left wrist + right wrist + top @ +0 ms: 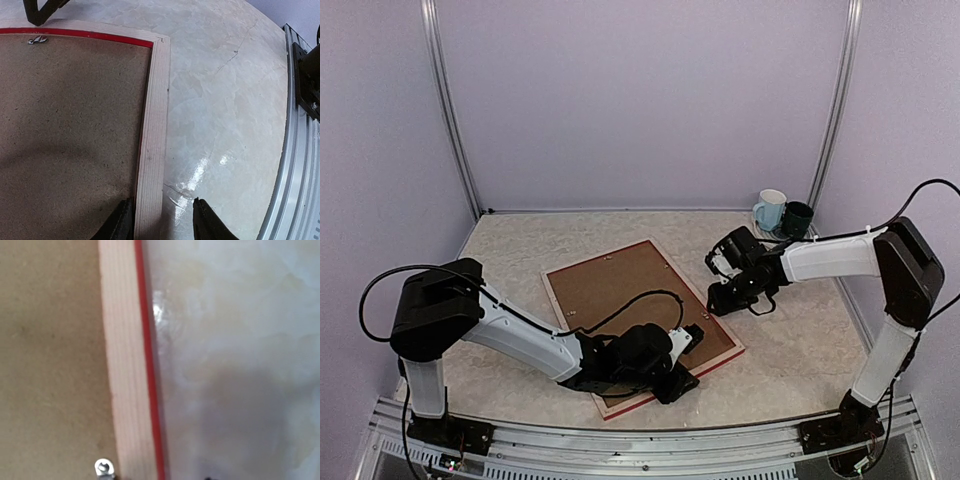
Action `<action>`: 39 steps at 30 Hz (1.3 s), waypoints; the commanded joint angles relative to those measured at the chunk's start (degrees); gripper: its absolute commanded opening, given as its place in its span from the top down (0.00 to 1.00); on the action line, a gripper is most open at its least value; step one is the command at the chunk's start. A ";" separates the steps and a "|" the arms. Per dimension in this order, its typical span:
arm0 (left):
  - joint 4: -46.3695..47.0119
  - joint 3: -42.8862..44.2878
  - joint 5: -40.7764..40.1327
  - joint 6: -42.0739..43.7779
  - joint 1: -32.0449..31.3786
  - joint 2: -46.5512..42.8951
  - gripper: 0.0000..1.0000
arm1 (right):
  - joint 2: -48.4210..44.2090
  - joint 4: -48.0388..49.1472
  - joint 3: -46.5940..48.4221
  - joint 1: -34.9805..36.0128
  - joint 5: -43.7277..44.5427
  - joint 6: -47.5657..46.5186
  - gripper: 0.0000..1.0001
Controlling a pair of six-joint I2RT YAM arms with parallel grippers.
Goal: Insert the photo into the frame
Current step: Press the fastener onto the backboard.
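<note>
– Lilac walls close in three sides, and the pale marbled table (800, 340) fills the floor of the booth. What do you have on the frame?

– From the overhead camera I see the frame (152, 125) lying flat in the middle of the table, turned at an angle, back side up. The brown backing board (620, 285) sits inside it and fills the opening. A thin red line shows along the outer edges, with pale wood beside it.

– And the photo?

– I cannot see it from any view; only the board shows.

– Left arm?

– My left gripper (162, 222) is low over the middle of the frame's near edge. On its wrist camera the fingers (125, 222) stand apart astride the pale wood rail: one against the inner edge by the board, the other out over bare table, clear of the wood. Nothing is pinched.

– Right arm?

– The right gripper (725, 298) is at the frame's right edge, further back. Its wrist camera is blurred and shows only rail, red edge, board, bare table and a small metal tab (104, 468). Its jaws are partly spread.

– Anything else on the table?

– A white mug (771, 209) and a dark mug (798, 218) stand side by side in the far right corner, well apart from the frame.
</note>
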 commanded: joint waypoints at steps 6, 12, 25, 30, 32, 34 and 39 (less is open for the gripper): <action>-6.99 -2.42 3.65 -1.39 -1.08 3.84 0.59 | 2.13 0.28 -0.23 -0.46 -4.19 0.39 0.62; -6.99 -2.51 3.49 -1.24 -1.08 3.85 0.59 | 3.10 0.42 -0.12 -0.46 -5.21 0.07 0.62; -6.90 -2.59 3.48 -1.29 -1.08 4.02 0.59 | 5.30 -1.72 0.31 -0.47 -0.33 -0.55 0.71; -6.90 -2.51 3.63 -1.32 -1.08 4.13 0.59 | 6.87 -1.31 -0.25 -0.38 -0.01 -0.94 0.76; -6.99 -2.46 3.65 -1.33 -1.08 4.07 0.59 | 7.50 -1.24 -0.26 -0.28 0.38 -1.13 0.80; -7.06 -2.44 3.65 -1.33 -1.08 4.03 0.59 | 7.86 -1.42 -0.14 -0.20 0.64 -1.21 0.82; -7.32 -2.44 3.54 -1.26 -1.08 3.81 0.59 | 6.86 -1.22 -0.37 -0.03 1.92 -1.10 0.87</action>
